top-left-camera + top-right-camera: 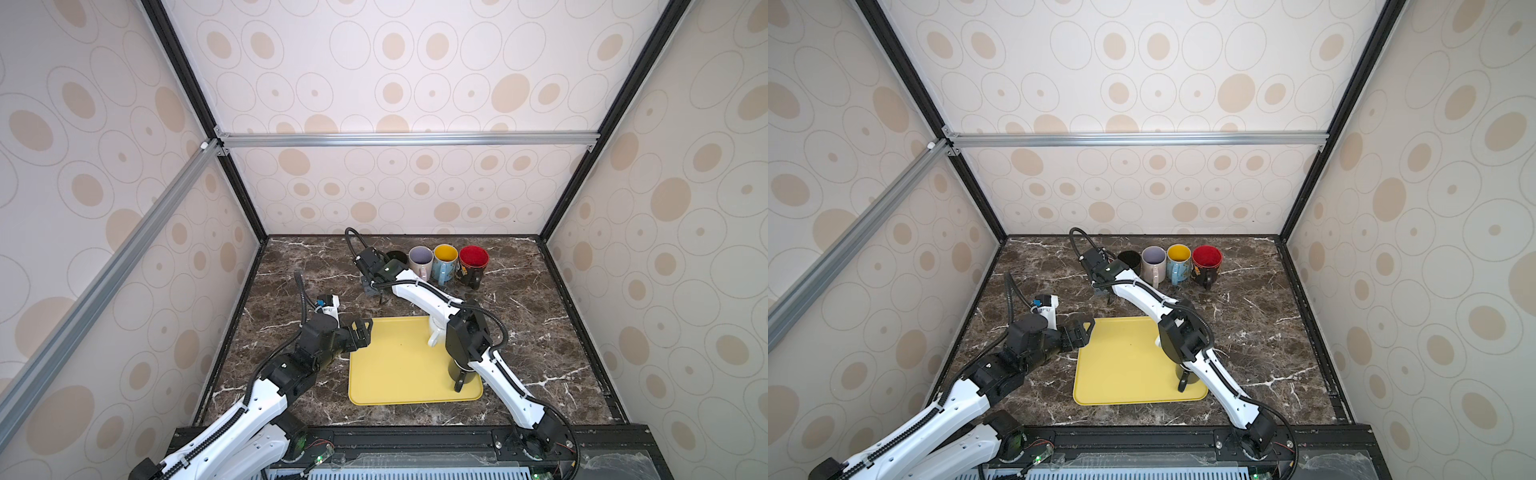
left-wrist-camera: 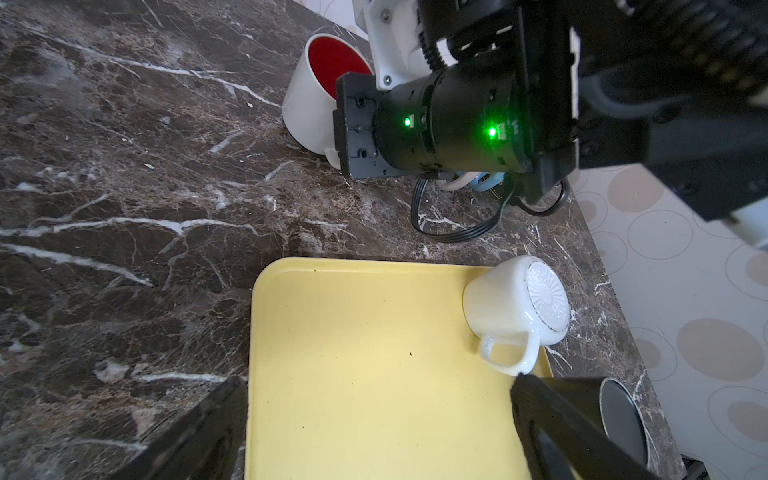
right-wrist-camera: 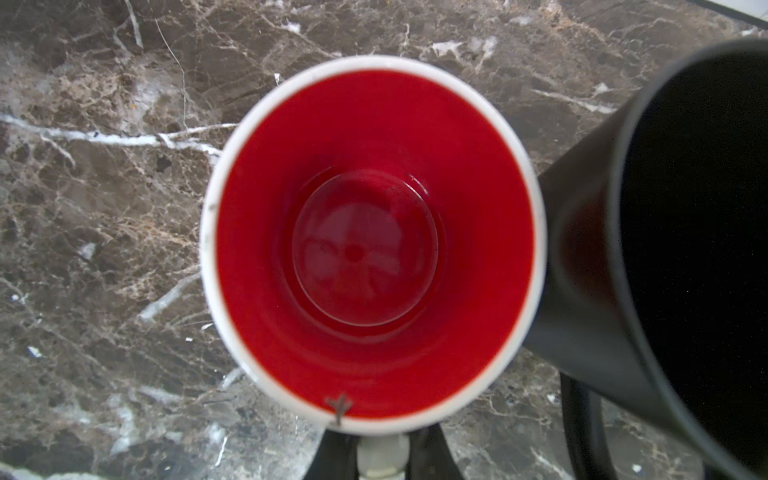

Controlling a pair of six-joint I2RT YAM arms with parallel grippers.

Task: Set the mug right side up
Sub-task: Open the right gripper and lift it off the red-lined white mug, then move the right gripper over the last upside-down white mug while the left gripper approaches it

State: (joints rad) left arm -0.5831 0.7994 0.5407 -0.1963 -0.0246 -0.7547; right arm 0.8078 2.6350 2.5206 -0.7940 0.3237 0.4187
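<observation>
mug (image 3: 370, 249) upright, handle clamped by outstretched right gripper (image 3: 380, 453); left gripper (image 1: 360, 331) spread at tray (image 1: 395, 374).

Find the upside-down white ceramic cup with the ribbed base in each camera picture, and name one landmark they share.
Both top views: white ceramic cup at the far right corner of the yellow plastic tray, mostly hidden behind the right arm.
Left wrist: the cup in full, base up, on the tray's corner.
Right wrist: not in it.
Shared landmark: the yellow tray, absent only from the right wrist view.
</observation>
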